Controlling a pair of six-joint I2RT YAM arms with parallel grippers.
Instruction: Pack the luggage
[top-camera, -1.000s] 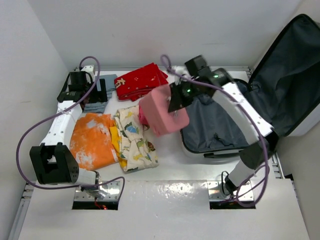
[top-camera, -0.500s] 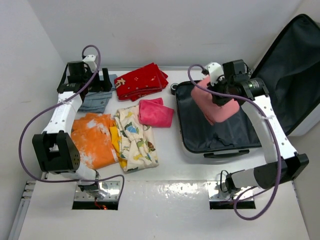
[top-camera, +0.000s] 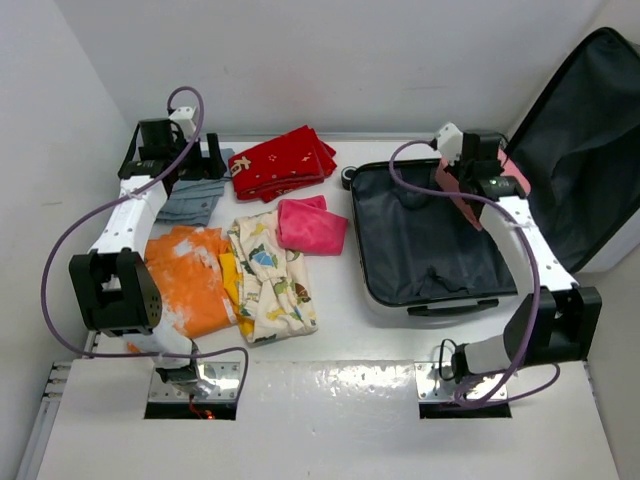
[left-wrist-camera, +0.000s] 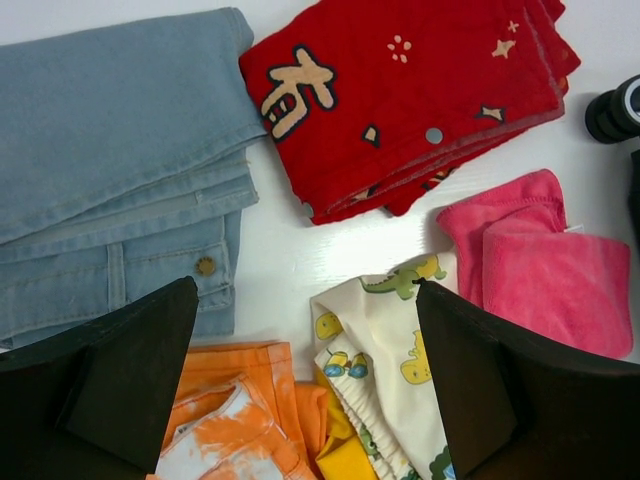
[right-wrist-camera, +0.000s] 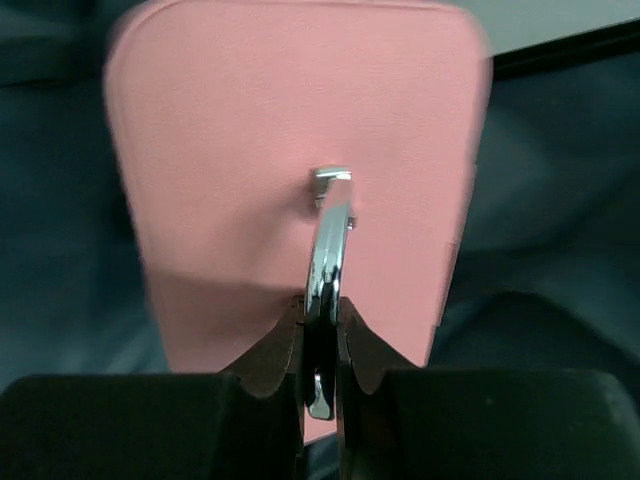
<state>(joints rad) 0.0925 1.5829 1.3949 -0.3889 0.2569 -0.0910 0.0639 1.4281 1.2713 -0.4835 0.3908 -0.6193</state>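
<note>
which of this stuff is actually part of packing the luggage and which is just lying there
In the job now:
luggage, open
pink box, its handle pinched in the right jaws, over the luggage

Lying on the table, untouched (probably to pack later):
jeans
red garment
orange garment
dinosaur-print garment
pink cloth

we note luggage (top-camera: 415, 250) floor free at near left; pink box (right-wrist-camera: 300, 150) and right arm (top-camera: 527, 243) crowd its far right.
</note>
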